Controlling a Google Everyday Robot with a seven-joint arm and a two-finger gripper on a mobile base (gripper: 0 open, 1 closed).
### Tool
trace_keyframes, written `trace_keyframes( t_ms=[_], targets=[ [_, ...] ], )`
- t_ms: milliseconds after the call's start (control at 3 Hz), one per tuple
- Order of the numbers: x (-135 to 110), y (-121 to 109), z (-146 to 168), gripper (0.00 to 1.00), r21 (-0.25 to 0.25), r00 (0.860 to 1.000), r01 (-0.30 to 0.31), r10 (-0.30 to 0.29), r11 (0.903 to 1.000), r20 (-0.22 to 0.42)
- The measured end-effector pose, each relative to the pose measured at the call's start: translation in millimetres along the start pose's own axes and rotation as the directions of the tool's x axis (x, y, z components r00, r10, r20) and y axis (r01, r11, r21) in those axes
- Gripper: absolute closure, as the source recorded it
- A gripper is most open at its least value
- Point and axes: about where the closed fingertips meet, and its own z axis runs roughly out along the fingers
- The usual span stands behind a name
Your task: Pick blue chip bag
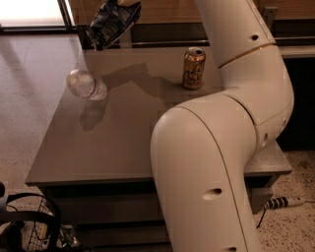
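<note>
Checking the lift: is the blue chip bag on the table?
No, the blue chip bag hangs above the table, from the gripper at top edge.

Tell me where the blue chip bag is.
Camera view, upper left: the blue chip bag hangs from the tool at the top edge, off the table, above the water bottle.
</note>
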Motion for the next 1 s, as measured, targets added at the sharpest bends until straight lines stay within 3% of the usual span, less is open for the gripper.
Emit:
trace_keyframes(
  t_ms=[1000],
  targets=[
    [-7, -24, -54, 1.00, 0.083, 0.998, 0.044, -0.039, 0.9956, -0.055]
  ],
)
